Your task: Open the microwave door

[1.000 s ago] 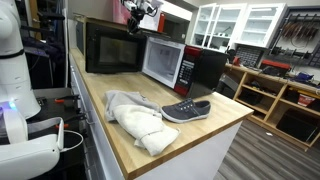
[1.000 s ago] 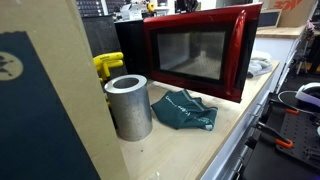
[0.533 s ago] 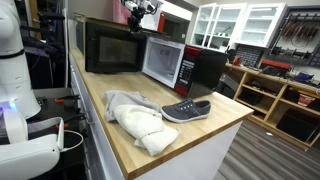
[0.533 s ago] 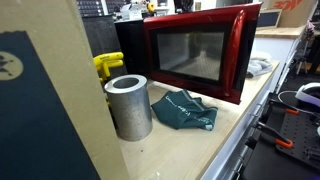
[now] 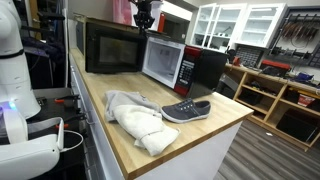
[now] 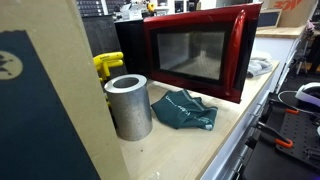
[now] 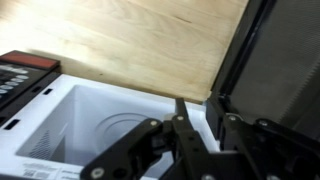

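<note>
The microwave [image 5: 205,68] stands on the wooden counter with its red control panel [image 5: 186,70] facing the room. The microwave door [image 5: 110,47] is swung wide open and shows its black inner face. Its glossy red outer face [image 6: 195,52] shows in an exterior view. The wrist view looks down into the white cavity [image 7: 100,130], with the door [image 7: 275,70] at the right. My gripper [image 5: 143,16] hangs above the microwave's top near the hinge side. Its fingers [image 7: 197,108] are close together and hold nothing.
A grey shoe [image 5: 186,110] and a white cloth [image 5: 138,120] lie on the counter [image 5: 215,125] in front. A metal cylinder [image 6: 128,105], a teal cloth [image 6: 185,110] and a yellow object [image 6: 108,65] sit by the door. Shelves stand to the right.
My gripper has shifted to the right and slightly higher above the microwave. The door and the other things have not moved.
</note>
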Action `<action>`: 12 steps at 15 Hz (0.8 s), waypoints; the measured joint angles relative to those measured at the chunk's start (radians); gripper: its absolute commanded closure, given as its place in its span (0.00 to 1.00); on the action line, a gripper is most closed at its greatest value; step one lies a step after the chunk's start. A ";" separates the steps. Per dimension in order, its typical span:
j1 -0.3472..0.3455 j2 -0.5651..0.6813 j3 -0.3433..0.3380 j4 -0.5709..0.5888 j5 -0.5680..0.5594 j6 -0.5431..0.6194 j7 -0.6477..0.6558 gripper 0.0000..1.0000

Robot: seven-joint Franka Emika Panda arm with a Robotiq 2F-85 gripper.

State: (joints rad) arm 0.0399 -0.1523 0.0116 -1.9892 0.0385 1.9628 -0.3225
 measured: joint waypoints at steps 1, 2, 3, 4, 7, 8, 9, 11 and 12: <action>-0.008 -0.001 -0.010 0.000 -0.038 0.011 -0.018 0.31; -0.016 0.000 -0.020 0.000 -0.067 0.025 -0.036 0.25; -0.022 0.003 -0.030 -0.001 -0.086 0.046 -0.056 0.16; -0.027 0.007 -0.040 -0.006 -0.102 0.077 -0.075 0.10; -0.037 0.016 -0.060 -0.042 -0.123 0.192 -0.110 0.00; -0.039 0.016 -0.063 -0.057 -0.127 0.224 -0.110 0.00; -0.041 0.016 -0.064 -0.070 -0.128 0.248 -0.110 0.00; -0.042 0.016 -0.064 -0.085 -0.128 0.260 -0.107 0.00; -0.042 0.015 -0.064 -0.091 -0.128 0.260 -0.106 0.00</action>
State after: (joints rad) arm -0.0024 -0.1377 -0.0522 -2.0802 -0.0893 2.2224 -0.4281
